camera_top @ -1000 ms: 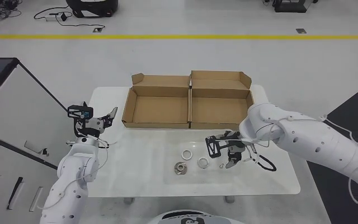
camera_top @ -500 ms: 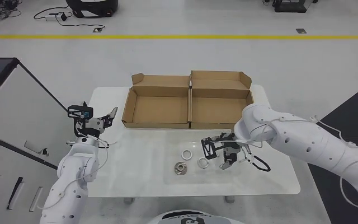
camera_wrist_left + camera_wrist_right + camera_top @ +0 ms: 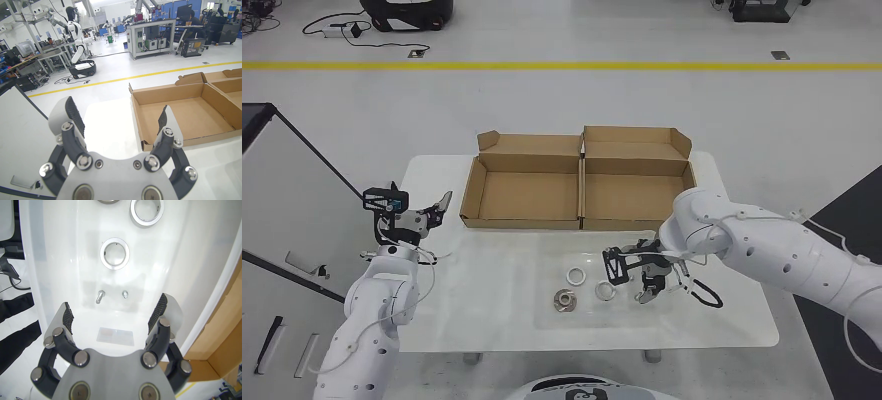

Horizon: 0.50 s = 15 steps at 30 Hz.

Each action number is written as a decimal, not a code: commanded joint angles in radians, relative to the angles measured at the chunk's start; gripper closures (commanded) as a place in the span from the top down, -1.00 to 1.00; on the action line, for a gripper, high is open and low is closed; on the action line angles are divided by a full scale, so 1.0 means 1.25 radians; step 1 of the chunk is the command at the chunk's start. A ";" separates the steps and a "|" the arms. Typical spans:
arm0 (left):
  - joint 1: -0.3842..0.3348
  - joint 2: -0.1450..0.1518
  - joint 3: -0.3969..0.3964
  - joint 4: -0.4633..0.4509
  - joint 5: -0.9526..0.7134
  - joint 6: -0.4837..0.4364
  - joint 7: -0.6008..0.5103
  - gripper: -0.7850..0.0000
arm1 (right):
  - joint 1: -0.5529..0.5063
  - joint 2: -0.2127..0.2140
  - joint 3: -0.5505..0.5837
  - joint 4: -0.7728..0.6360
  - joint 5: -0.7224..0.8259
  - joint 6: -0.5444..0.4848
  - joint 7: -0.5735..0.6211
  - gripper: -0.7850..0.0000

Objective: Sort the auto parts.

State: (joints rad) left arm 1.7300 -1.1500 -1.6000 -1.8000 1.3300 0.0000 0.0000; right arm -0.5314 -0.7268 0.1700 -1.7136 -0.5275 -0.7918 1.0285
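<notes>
Two silver rings [image 3: 575,274] [image 3: 605,291] and a flanged metal part [image 3: 564,299] lie near the middle of the white table [image 3: 492,290]. In the right wrist view, the nearer ring [image 3: 114,253] lies ahead of two small bolts [image 3: 99,296] [image 3: 125,294], with the other ring [image 3: 146,212] farther off. My right gripper [image 3: 115,308] hangs open just short of the bolts, nothing between its fingers; from above the right gripper [image 3: 625,277] is right of the rings. My left gripper [image 3: 121,113] is open and empty at the table's left edge, also seen from above as the left gripper [image 3: 432,212].
Two open cardboard boxes stand side by side at the back of the table, the left box [image 3: 522,195] and the right box [image 3: 634,195]. The left box's wall [image 3: 140,130] is close beside my left gripper. A clear card [image 3: 115,339] lies flat under my right gripper.
My right gripper has come down a little. The left arm has not moved.
</notes>
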 commanded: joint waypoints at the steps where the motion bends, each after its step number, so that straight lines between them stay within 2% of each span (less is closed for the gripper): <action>1: 0.000 0.000 0.000 0.000 0.000 0.000 0.000 1.00 | 0.001 0.000 0.000 0.000 -0.001 0.000 0.000 1.00; 15: 0.000 0.000 0.000 0.000 0.000 0.000 0.000 1.00 | -0.002 -0.001 0.000 -0.007 -0.024 0.007 0.007 1.00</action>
State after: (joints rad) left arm 1.7300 -1.1500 -1.6000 -1.8000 1.3300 0.0000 0.0000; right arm -0.5305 -0.7271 0.1700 -1.7163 -0.5323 -0.7900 1.0301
